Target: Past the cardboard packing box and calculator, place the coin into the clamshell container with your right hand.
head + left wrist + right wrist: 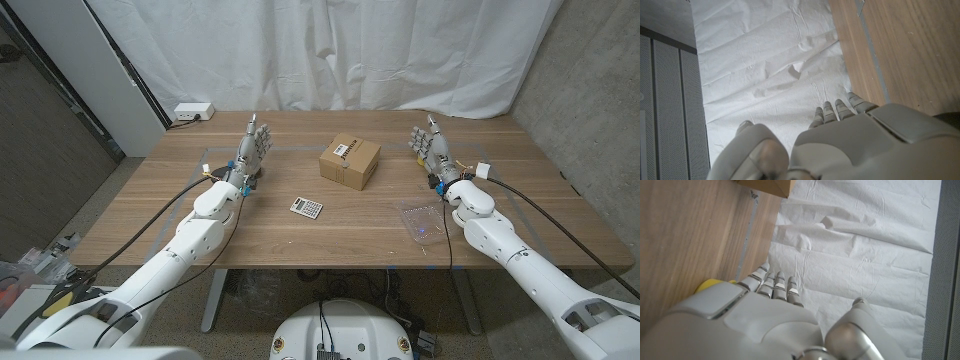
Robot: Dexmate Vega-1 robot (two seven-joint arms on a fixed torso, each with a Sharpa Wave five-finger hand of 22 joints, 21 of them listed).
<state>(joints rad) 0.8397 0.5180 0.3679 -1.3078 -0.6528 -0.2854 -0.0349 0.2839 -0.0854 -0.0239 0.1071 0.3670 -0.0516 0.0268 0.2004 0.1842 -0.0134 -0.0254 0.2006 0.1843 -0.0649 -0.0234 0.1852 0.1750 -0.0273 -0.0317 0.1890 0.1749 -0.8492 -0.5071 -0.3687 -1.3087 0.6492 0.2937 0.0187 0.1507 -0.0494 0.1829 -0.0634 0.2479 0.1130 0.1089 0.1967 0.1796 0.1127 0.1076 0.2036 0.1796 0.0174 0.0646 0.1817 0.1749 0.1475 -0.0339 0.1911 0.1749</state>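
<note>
Both hands up off the desk (150,215), empty, fingers extended and slightly apart. Left hand (253,148) stands at far left-centre, right hand (431,146) at far right, palms upright, nothing grasped in either. Cardboard packing box (349,162) sits far centre between the two hands, label on top. Calculator (306,207) lies near-left of the box, well apart from both hands. Clamshell container (424,221), clear plastic, lies near right by the desk edge, just beside the right forearm, near side of the right hand. Coin: can't make it out for certain; a small dark spot shows at the clamshell, too small to tell. White power strip (192,112) at the far-left corner of the desk, white curtain (330,50) behind. Left wrist view: palm side of left hand (850,145), fingers (829,112) reaching toward the curtain (770,70). Right wrist view: same for right hand (750,325), a corner of the box (771,186) showing, a yellow bit (710,285) beside the hand.
</note>
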